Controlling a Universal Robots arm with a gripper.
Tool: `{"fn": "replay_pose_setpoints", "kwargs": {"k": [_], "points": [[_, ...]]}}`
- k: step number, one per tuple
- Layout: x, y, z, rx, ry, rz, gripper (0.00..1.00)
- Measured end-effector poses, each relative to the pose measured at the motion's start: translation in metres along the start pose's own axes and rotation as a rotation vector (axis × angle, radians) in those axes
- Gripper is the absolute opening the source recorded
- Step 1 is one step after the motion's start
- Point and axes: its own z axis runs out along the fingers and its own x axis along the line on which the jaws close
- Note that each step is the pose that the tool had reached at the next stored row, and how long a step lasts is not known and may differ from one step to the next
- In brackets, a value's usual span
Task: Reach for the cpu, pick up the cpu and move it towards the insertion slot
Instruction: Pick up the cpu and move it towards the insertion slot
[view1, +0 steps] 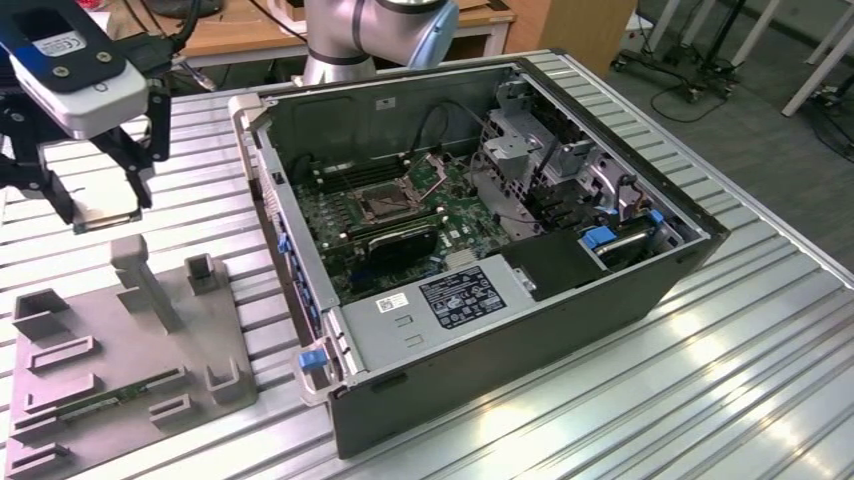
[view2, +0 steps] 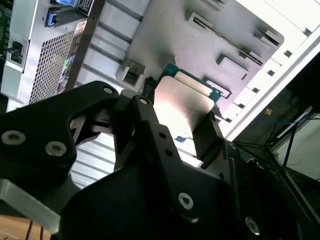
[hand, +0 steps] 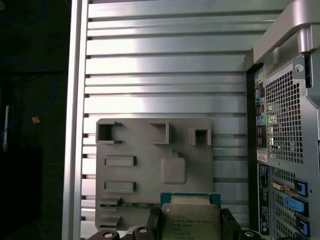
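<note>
Tool: I am clamping my tool (view1: 102, 206) on the cpu (view1: 112, 217), holding it level above the worktop (view1: 200, 160).
Tray: I am hovering raised clear of the grey tray (view1: 120, 370).
Slot: the insertion slot (view1: 379, 205) is lying well apart, toward the exterior view's right, inside the open case (view1: 561, 320).

- The arm (view1: 340, 35) is a smooth silver tube with a pale blue-grey joint cap.
- A white block (view1: 83, 100) at the wrist carries a dark blue-and-black unit on top.
- The gripper (view1: 104, 210) is matte black, built of flat angular links.
- Round silver screws (view2: 186, 201) stud those links in the second wrist view.
- Its fingers (view2: 209, 139) are slim dark bars.
</note>
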Motion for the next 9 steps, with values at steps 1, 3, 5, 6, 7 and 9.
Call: {"fn": "replay_pose_setpoints", "kwargs": {"k": [1,3,5,6,7,9], "points": [[-0.0016,0.0000,0.0001,-0.0001,-0.0001,0.000,0.55],[-0.0047,0.0000,0.0000,0.0000,0.0000,0.000,0.55],[-0.0082,0.0000,0.0000,0.0000,0.0000,0.000,0.55],[-0.0100,0.0000,0.0001,0.0000,-0.0001,0.000,0.55],[-0.0116,0.0000,0.0001,0.0000,0.0000,0.000,0.55],[-0.0157,0.0000,0.0001,0.0000,0.0000,0.000,0.55]]}}
